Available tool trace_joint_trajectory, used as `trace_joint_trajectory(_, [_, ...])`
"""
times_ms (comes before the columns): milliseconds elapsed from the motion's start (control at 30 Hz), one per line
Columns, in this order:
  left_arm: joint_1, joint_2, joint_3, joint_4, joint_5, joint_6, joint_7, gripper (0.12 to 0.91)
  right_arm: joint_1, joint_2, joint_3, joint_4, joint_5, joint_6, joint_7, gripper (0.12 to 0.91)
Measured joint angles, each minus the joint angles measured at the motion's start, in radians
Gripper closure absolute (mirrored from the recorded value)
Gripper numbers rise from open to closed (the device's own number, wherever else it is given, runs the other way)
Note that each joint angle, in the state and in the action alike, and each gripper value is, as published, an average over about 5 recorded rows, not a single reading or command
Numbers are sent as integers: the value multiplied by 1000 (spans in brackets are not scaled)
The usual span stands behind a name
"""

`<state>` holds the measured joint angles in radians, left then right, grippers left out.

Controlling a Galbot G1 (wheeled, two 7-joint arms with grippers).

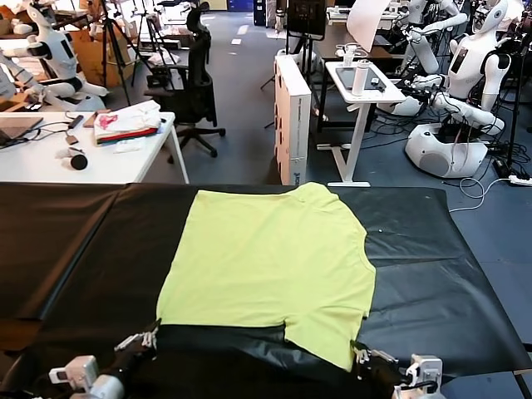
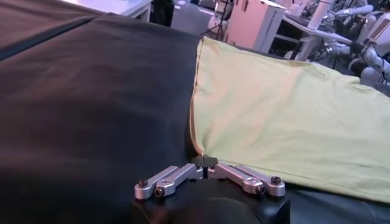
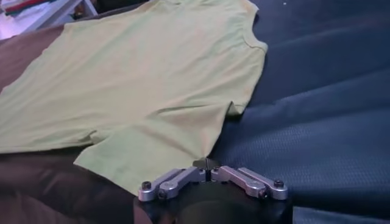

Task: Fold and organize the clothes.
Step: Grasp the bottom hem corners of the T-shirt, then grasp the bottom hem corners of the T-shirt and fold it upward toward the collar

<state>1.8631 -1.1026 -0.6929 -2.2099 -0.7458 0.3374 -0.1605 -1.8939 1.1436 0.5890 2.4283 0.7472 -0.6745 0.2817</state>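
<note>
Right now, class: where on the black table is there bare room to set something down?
Bare black table left of the T-shirt, and right of it to the table edge. Crowded: the near edge, where the left gripper and right gripper pinch the shirt's corners.

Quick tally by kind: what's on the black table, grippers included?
T-shirt: 1, lime-yellow, spread flat on the black table cover
Grippers: 2, left gripper at the shirt's near corner, right gripper at the sleeve edge
Total: 3

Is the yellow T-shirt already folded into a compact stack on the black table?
No. The T-shirt lies spread flat in one layer on the black table, a sleeve sticking out toward the near edge.
</note>
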Motion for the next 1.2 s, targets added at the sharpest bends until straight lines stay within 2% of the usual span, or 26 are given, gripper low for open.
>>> trace_joint_trajectory(267, [85, -2, -54, -47, 0, -17, -13, 883, -70, -1, 27, 54, -13, 10, -3, 887])
trace_joint_trajectory(500, [85, -21, -71, -47, -4, -70, -19, 883, 26, -19, 22, 21, -11, 75, -43, 887])
trace_joint_trajectory(600, [50, -36, -65, -35, -7, -77, -21, 883, 100, -30, 12, -15, -5, 82, -47, 887])
trace_joint_trajectory(833, [-83, -61, -40, 6, -11, -57, -28, 883, 274, -50, -17, -127, 21, 78, -44, 887])
trace_joint_trajectory(1200, [-283, -70, 54, 79, 50, -36, -34, 883, 481, -57, -71, -298, 24, 102, -47, 887])
